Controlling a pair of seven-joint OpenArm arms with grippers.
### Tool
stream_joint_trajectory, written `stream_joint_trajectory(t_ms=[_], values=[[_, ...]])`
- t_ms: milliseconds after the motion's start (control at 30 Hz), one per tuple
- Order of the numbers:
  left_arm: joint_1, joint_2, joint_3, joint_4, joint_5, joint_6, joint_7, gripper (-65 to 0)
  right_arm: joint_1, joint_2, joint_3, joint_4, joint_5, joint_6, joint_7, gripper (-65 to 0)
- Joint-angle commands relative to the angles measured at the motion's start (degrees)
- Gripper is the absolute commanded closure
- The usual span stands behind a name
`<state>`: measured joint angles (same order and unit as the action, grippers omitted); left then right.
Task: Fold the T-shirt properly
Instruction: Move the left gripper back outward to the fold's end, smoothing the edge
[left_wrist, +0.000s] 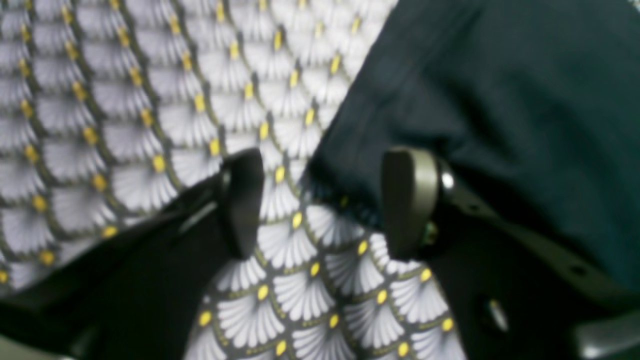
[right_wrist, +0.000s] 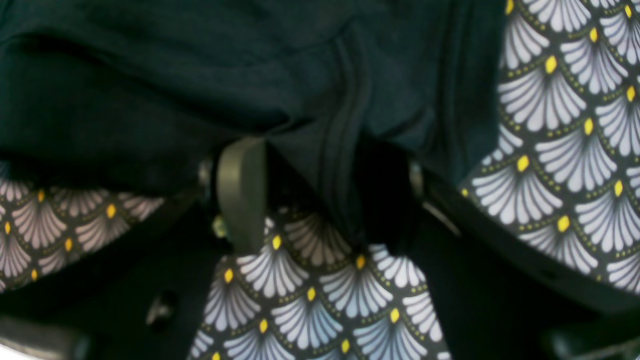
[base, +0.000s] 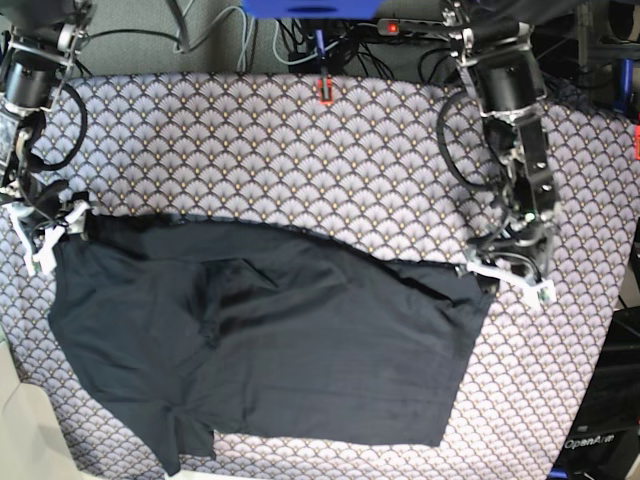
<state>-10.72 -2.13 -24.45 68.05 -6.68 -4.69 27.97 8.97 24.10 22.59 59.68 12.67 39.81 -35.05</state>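
At left wrist cam, the left gripper (left_wrist: 322, 202) sits partly open just above the cloth (left_wrist: 150, 100), nothing betw. the fingers (left_wrist: 410, 200) but patterned fabric; the shirt (left_wrist: 500, 100) edge ends just beside the right-hand finger, which overlaps it, not pinched. Right wrist cam: the right gripper (right_wrist: 325, 195) straddles a seamed fold of shirt (right_wrist: 150, 75); one pale finger (right_wrist: 242, 190) shows, the other is lost in dark fabric, so there's a gap w/ fabric in it, but I can't tell if it's clamped. Base cam: shirt (base: 280, 330) lies spread across the lower middle of the cloth (base: 300, 150), wrinkled, a sleeve bunched at the lower near corner; right gripper (base: 48, 228) is at the shirt's corner on the view's left, left gripper (base: 510, 268) at the corner on the view's right. Looks like the grasp step before a fold, early on. To do it well, I'd say: left needs to slide in over the hem so both layers sit betw. the pads, both close firmly, then lift evenly so the edge stays straight & the cloth isn't caught too. Surface is a grey scallop-print cloth w/ yellow dots, covering the table; cables (base: 200, 30), a blue part and a red tag (base: 326, 90) sit at the far edge.
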Motion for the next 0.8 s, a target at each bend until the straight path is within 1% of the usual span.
stream_joint_trajectory(t_ms=[0, 133, 267, 633, 667, 700, 767], values=[[-2.4, -0.4, 0.1, -0.4, -0.2, -0.4, -2.1, -33.7, 0.7, 1.2, 0.1, 0.8, 0.3, 0.2, 0.1, -35.6], [-3.5, -0.4, 0.3, -5.1, -0.2, -0.4, -4.9, -33.6, 0.7, 1.2, 0.1, 0.8, 0.3, 0.2, 0.1, -35.6], [-4.0, -0.4, 0.5, -6.6, -0.2, -0.4, -6.2, -33.6, 0.7, 1.2, 0.1, 0.8, 0.3, 0.2, 0.1, -35.6], [-8.0, 0.0, 0.5, -12.4, -0.3, -0.5, -6.2, -33.3, 0.7, 1.2, 0.1, 0.8, 0.3, 0.2, 0.1, -35.6], [-8.1, 0.0, 0.5, -12.5, -0.3, -0.5, -6.2, -32.6, 0.7, 1.2, 0.1, 0.8, 0.3, 0.2, 0.1, -35.6], [-8.1, 0.1, 0.5, -12.5, -0.3, -0.5, -6.2, -30.6, 0.7, 1.2, 0.1, 0.8, 0.3, 0.2, 0.1, -35.6], [-8.1, 0.1, 0.5, -12.5, -0.3, -0.5, -6.2, -20.9, 0.7, 1.2, 0.1, 0.8, 0.3, 0.2, 0.1, -35.6]])
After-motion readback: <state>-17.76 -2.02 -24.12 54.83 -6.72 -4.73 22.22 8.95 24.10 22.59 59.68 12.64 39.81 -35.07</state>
